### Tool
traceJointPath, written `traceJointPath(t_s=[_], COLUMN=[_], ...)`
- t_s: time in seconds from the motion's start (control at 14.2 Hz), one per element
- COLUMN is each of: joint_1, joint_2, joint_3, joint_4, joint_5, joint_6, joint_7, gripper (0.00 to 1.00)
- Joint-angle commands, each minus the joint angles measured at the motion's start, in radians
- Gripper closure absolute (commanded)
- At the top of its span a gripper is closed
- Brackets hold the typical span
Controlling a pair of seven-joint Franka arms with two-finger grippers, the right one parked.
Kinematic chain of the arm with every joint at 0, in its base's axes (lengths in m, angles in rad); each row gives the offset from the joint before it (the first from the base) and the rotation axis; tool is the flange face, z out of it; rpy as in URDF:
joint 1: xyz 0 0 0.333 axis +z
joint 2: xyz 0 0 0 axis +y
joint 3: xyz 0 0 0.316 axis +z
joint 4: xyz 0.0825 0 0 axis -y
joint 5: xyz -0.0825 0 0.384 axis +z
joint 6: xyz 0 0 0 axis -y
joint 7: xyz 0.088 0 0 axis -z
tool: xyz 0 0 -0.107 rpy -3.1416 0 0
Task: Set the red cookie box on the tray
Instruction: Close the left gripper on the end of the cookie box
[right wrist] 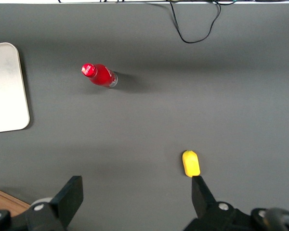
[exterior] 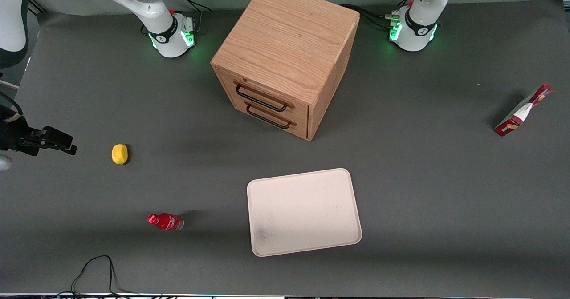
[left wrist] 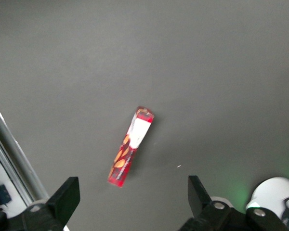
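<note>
The red cookie box [exterior: 524,110] is slim and red with a white patch. It rests on the dark table toward the working arm's end, well apart from the tray. The tray [exterior: 303,210] is pale beige-pink with nothing on it; it lies in front of the wooden cabinet, nearer the front camera. My left gripper [left wrist: 133,192] does not show in the front view. In the left wrist view it hangs open high above the table, with the cookie box [left wrist: 131,146] below it and nothing between its black fingers [left wrist: 67,192].
A wooden two-drawer cabinet [exterior: 285,54] stands mid-table. A yellow lemon [exterior: 119,154] and a small red bottle [exterior: 165,221] lie toward the parked arm's end. A black cable [exterior: 95,268] loops near the front edge. A table-edge rail [left wrist: 9,154] runs beside the box.
</note>
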Motion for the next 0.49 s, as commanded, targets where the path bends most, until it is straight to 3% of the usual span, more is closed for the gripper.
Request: traceJointPath(t_s=[0.0, 0.42], joint_1=[0.064, 0.109], joint_2=[-0.094, -0.199], joint_3=[-0.018, -0.006], joint_4=[-0.123, -0.264], joint_5=[0.011, 0.020], joint_6=[0.057, 0.074], joint_7=[0.118, 0.235], gripper=[0.00, 0.00])
